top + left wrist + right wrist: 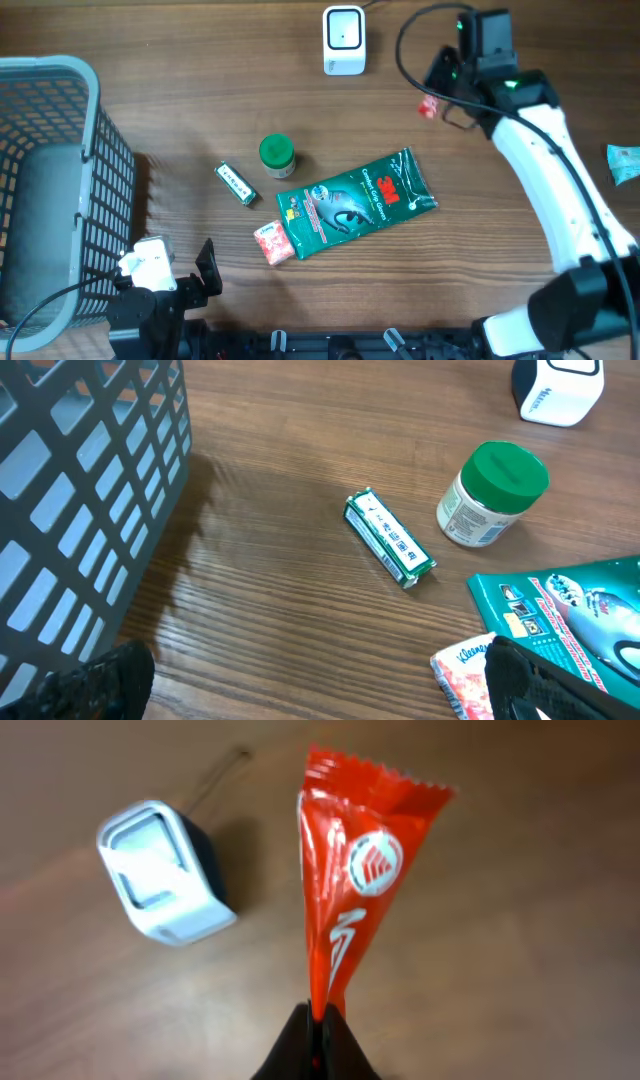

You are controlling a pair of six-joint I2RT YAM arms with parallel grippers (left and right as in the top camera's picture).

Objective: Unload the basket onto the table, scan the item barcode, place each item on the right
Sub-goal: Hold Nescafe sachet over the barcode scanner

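Note:
A red snack packet [350,890] hangs pinched at its narrow end in my right gripper [317,1020], which is shut on it. From overhead the packet [429,106] shows as a small red spot right of the white barcode scanner [343,40]. In the right wrist view the scanner [165,872] stands to the packet's left, apart from it. My left gripper [315,685] sits open and empty well above the table's front left, its right finger [540,685] above and beside a tissue pack [465,670].
A grey basket [95,160] fills the left side. Mid-table lie a green-lidded jar [276,155], a green gum pack [236,183], a green 3M packet [355,200] and the tissue pack [272,243]. A teal packet [624,162] lies at the right edge.

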